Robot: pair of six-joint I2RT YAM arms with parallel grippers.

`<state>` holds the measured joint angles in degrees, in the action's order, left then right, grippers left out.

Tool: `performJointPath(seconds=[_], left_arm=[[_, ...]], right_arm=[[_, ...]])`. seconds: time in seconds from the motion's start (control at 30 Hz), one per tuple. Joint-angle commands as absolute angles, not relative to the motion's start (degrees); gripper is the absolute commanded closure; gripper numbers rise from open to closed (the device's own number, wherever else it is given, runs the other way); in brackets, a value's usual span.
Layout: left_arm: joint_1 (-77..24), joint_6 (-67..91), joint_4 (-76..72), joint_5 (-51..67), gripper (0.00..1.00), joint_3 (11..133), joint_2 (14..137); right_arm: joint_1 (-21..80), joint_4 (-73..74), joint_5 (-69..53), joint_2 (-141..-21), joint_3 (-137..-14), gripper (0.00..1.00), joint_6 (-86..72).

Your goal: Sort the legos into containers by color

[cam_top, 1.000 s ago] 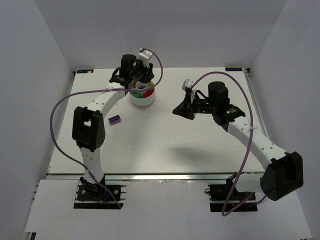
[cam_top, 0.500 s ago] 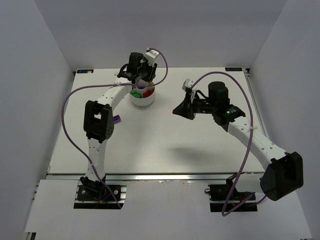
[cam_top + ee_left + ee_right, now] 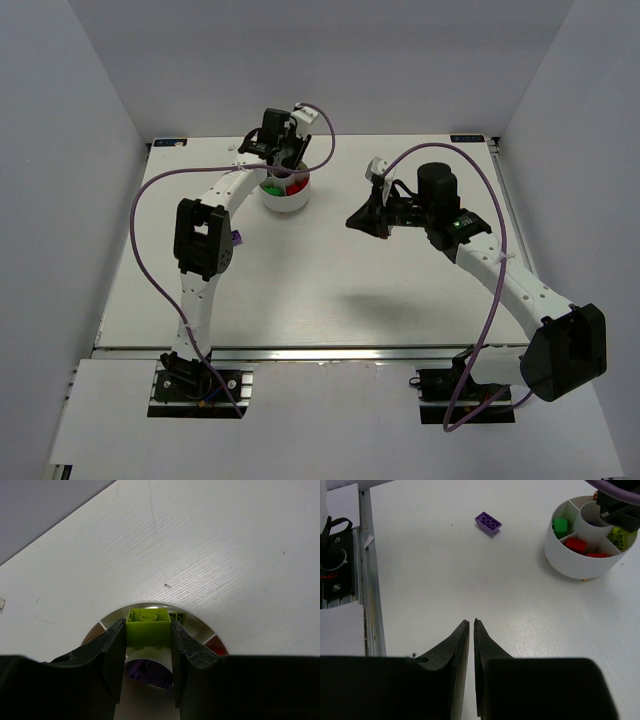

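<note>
Only the wrist view shows the left fingers point(image 3: 114, 655) clamped on a lime brick point(image 3: 148, 628); right fingers point(image 3: 460, 645) seem nearly together.

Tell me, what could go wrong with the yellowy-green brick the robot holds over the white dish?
1. The left gripper pinches the lime brick over the dish. Purple pieces show right below it, so dropping it now might mix colours.
2. The left arm's elbow hangs near the loose purple brick and might knock it.

bright even light, soft shadows, sharp
</note>
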<state>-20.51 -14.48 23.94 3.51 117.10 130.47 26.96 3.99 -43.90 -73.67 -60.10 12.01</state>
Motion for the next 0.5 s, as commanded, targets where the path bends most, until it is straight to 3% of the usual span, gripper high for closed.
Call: performJointPath(seconds=[0.0, 0.03, 0.07, 0.17, 0.47], left_arm=[[-20.83, -15.38, 25.4, 2.29, 0.89, 120.5, 130.34], [-20.83, -15.38, 25.49, 1.94, 0.84, 120.76, 130.6], [-20.83, -15.21, 25.58, 1.67, 0.73, 120.76, 130.69], [-20.83, -15.12, 25.66, 1.23, 0.58, 120.59, 130.69], [-20.83, -14.5, 26.37, 1.23, 0.52, 120.76, 129.64]], right_arm=[[26.63, 1.49, -44.47, -73.83, -59.85, 0.86, 11.95], [26.54, 1.41, -44.56, -73.92, -59.85, 0.86, 11.95], [26.54, 1.41, -44.56, -73.83, -59.85, 0.86, 11.87], [26.28, 1.49, -44.65, -73.92, -59.85, 0.86, 11.87], [25.84, 1.49, -45.0, -74.0, -59.94, 0.85, 11.6]])
